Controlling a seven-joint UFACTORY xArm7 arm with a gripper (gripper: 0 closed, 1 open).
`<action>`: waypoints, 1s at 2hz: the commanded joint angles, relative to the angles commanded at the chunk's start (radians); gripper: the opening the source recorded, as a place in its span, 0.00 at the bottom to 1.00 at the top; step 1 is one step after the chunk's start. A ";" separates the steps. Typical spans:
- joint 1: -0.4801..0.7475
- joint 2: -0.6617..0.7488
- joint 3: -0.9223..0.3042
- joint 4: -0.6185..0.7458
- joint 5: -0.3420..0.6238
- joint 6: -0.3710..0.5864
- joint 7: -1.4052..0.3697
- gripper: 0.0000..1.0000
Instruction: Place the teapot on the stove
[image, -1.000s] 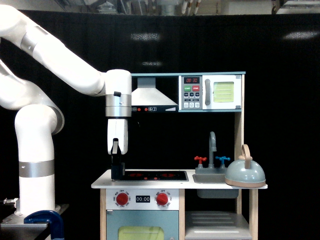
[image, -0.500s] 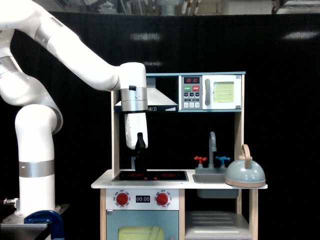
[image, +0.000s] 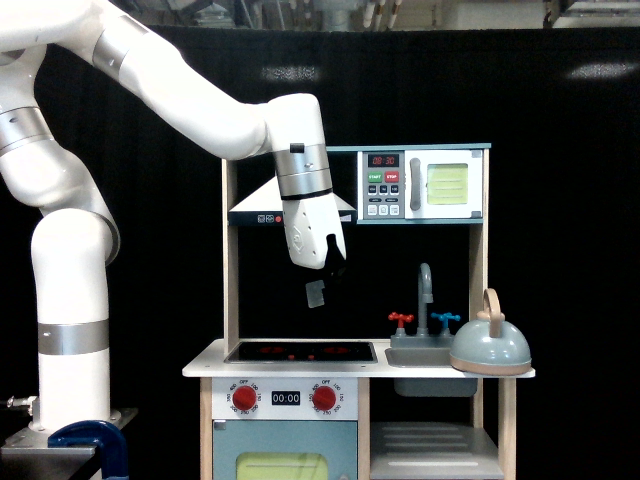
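The pale blue-grey teapot (image: 490, 348) with its arched wooden handle stands upright on the right end of the white counter, beside the sink. The black stove (image: 300, 351) with red burner rings lies flat in the counter's left half, with nothing on it. My gripper (image: 325, 282) hangs in the air above the stove, tilted toward the exterior view's right and well left of the teapot. A grey finger pad (image: 317, 293) faces the camera, and the jaws look open with nothing between them. The dark fingers are hard to make out against the black backdrop.
A grey sink basin (image: 418, 355) with a tap (image: 425, 295) sits between stove and teapot. The range hood (image: 262, 210) and a toy microwave (image: 422, 184) hang above the counter. Wooden posts (image: 478, 270) flank the counter. Red knobs (image: 245, 398) sit below the stove.
The gripper has lifted off the stove's left part, swung up and toward the exterior view's right, and tilted. The teapot has not moved.
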 joint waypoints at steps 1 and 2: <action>0.071 0.307 -0.162 0.309 0.200 0.152 -0.760 1.00; 0.028 0.509 -0.149 0.573 0.371 0.252 -0.832 1.00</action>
